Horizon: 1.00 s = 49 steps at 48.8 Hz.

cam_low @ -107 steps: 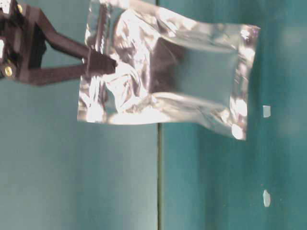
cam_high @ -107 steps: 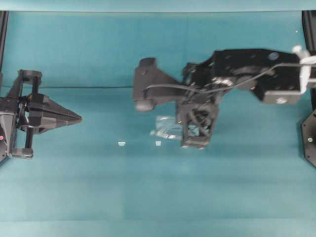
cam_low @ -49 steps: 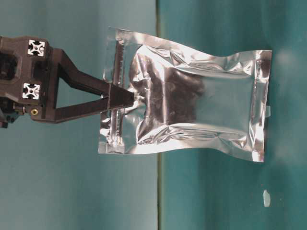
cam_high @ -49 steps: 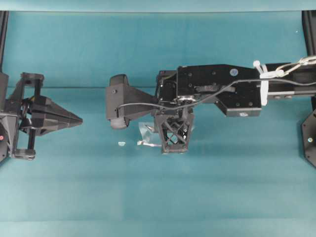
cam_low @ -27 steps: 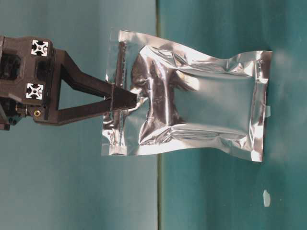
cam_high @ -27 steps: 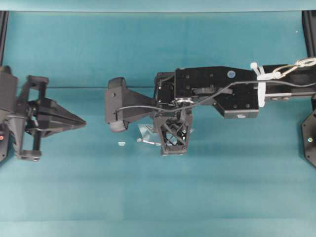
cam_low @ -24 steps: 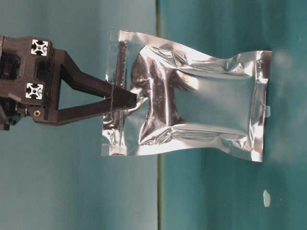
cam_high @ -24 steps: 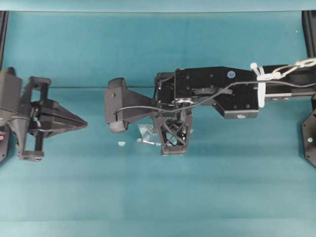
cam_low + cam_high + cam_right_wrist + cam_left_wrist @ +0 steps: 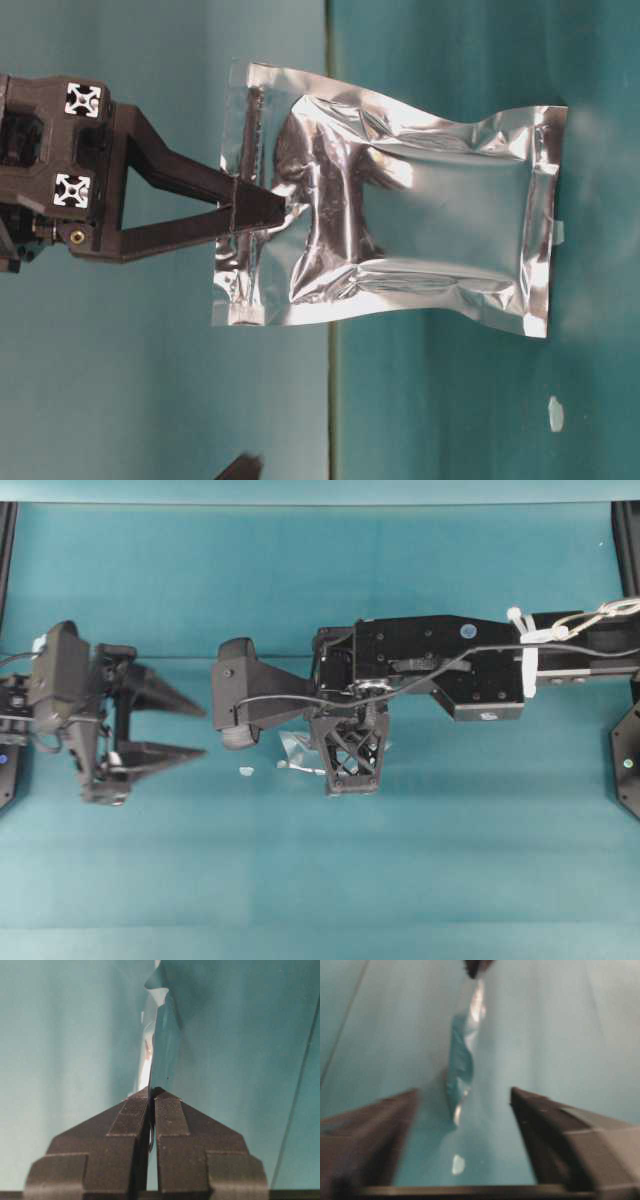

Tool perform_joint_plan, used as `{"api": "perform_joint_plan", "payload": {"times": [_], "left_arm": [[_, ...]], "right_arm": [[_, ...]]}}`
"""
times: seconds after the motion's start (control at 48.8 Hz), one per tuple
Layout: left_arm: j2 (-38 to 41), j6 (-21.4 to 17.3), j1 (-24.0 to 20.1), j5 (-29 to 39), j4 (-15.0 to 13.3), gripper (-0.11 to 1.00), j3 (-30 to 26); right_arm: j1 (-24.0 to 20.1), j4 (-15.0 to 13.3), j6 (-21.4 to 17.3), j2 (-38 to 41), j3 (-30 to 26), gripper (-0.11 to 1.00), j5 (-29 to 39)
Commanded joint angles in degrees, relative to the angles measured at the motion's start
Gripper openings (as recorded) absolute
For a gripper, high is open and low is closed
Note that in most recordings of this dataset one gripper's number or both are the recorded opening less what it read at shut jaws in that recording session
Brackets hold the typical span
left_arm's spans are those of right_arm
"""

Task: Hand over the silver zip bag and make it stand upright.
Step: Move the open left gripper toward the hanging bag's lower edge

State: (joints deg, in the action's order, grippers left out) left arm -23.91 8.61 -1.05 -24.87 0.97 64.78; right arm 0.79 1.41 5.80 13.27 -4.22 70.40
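The silver zip bag [image 9: 420,230] is a crinkled foil pouch hanging from my right gripper [image 9: 270,208], which is shut on its zip end. In the right wrist view the bag [image 9: 162,1045] runs edge-on out from the pinched fingertips [image 9: 140,1105]. From overhead only a bit of the bag [image 9: 296,750] shows under the right arm. My left gripper [image 9: 203,730] is open, its fingers spread and pointing at the bag from the left, a short gap away. In the left wrist view the bag [image 9: 461,1060] stands edge-on ahead between the open fingers [image 9: 545,1125].
A tiny white scrap [image 9: 246,771] lies on the teal table just left of the bag, also seen as a scrap [image 9: 457,1164] between the left fingers and a scrap [image 9: 555,413] in the table-level view. The right arm [image 9: 440,670] spans the middle from the right.
My left gripper has opened wide and moved right toward the bag. The right gripper and the bag have stayed still over the last half second.
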Motion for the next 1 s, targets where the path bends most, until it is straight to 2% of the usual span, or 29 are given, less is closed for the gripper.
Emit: {"api": "perform_joint_plan", "payload": {"times": [0.0,0.123,0.369,0.472,0.656,0.759,0.984], "left_arm": [[3.2,0.1,0.1,-4.1,0.2,0.95,0.0],[9.9,0.1,0.1,-9.9,0.2,0.90,-0.2],[23.7,0.4,-0.9,-23.9,0.2,0.93,-2.5],[28.3,0.4,-1.1,-27.8,0.2,0.93,-4.2],[35.3,0.5,-1.1,-31.9,0.2,0.93,-8.2],[38.3,0.5,-1.1,-34.1,0.2,0.93,-10.0],[42.2,0.4,-1.1,-37.0,0.2,0.92,-13.5]], "right_arm": [[-0.4,-0.2,-0.2,-0.7,-0.3,0.02,-0.5],[-0.4,-0.2,-0.2,-0.7,-0.3,0.02,-0.7],[-0.7,-0.2,-0.3,-0.7,-0.2,0.02,-0.7],[-0.9,-0.2,-0.3,-0.7,-0.1,0.02,-0.7],[-0.9,-0.2,-0.4,-0.7,0.0,0.02,-0.8],[-0.9,-0.2,-1.8,-0.6,0.2,0.02,-1.4],[-0.9,-0.3,-2.9,-0.7,0.7,0.02,-2.0]]}}
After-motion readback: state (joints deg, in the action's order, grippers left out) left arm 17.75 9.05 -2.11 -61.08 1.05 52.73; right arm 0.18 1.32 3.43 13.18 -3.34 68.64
